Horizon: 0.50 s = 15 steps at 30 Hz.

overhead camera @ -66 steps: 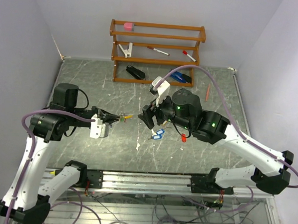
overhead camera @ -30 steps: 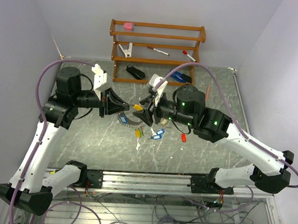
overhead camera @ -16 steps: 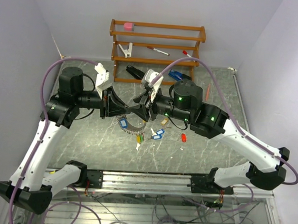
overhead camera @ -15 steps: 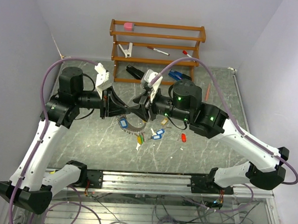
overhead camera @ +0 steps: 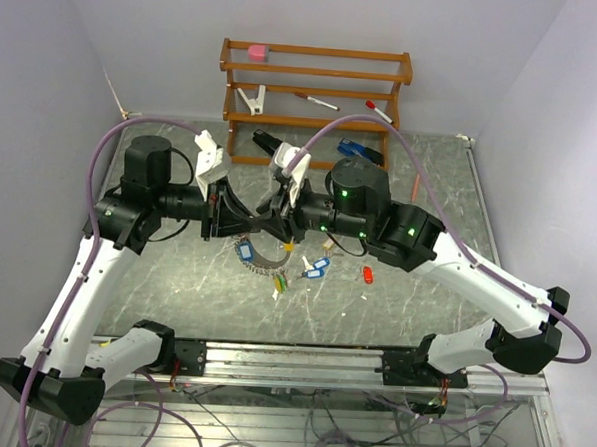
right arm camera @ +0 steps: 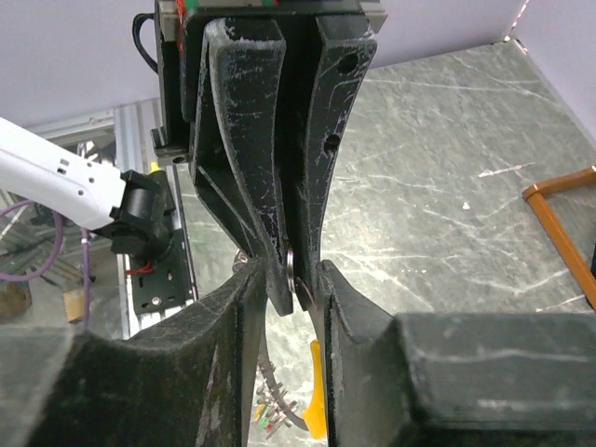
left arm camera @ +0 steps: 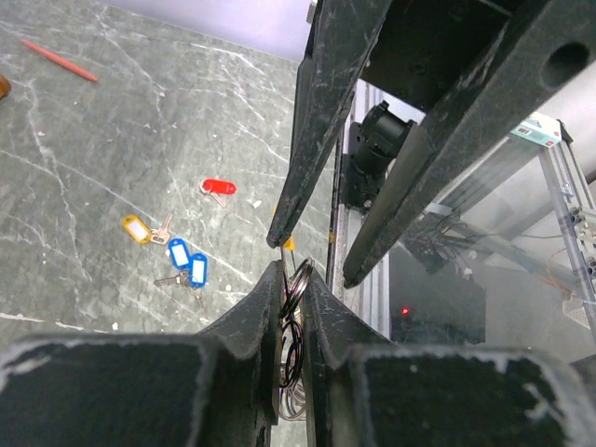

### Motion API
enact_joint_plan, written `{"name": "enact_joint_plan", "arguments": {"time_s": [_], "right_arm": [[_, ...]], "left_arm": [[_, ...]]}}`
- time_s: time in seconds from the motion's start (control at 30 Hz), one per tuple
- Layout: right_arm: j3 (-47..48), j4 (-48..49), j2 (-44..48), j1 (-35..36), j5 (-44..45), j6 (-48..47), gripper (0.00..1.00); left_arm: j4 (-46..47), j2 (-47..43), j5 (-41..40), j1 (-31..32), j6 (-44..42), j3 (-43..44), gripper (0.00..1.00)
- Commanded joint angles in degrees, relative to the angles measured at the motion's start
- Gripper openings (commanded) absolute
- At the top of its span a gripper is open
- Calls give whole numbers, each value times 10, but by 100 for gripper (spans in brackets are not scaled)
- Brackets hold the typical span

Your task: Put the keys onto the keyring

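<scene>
My left gripper (overhead camera: 248,222) (left arm camera: 293,270) is shut on the keyring (left arm camera: 296,291), a thin silvery wire loop that hangs below it in an arc (overhead camera: 261,255) with several coloured tags. My right gripper (overhead camera: 270,220) (right arm camera: 289,272) meets it tip to tip. Its jaws stand apart, straddling the left fingertips and the ring (right arm camera: 292,268). A yellow-tagged key (right arm camera: 317,396) (left arm camera: 290,244) hangs against the inner face of one right finger. Loose keys lie on the table: blue tags (overhead camera: 317,269) (left arm camera: 188,257), a red tag (overhead camera: 367,275) (left arm camera: 219,187) and a beige tag (overhead camera: 327,244) (left arm camera: 136,227).
A wooden rack (overhead camera: 317,52) stands at the back with marker pens and a white clip on it. A black stapler (overhead camera: 273,144) and a blue one (overhead camera: 360,153) lie at its foot. An orange pen (overhead camera: 417,185) lies at the right. The metal rail (overhead camera: 291,361) runs along the near edge.
The right gripper has moved left until its tips overlap the left gripper's, and its jaws have narrowed. The left gripper stays shut on the keyring.
</scene>
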<state>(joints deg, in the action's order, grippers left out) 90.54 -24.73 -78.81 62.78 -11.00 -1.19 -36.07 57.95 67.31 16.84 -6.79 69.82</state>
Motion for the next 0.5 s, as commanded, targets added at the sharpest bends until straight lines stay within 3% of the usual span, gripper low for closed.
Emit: {"name": "enact_joint_plan", "arguments": {"time_s": [0.0,0.17,0.3,0.47], "right_arm": [[19,0,-2,-6,-17,-7,27],[18,-3,0,-8,-22,-6,21],[6,0,10,-9,-27,0,28],[4,-3,11,-9,-36,5,29]], "left_arm": [[-31,-11,23,4,-35,22,7],[-54,-11,35,3,-66,33,7],[-63,-10,44,4,-75,45,7],[-64,-5,46,4,-78,49,7]]}}
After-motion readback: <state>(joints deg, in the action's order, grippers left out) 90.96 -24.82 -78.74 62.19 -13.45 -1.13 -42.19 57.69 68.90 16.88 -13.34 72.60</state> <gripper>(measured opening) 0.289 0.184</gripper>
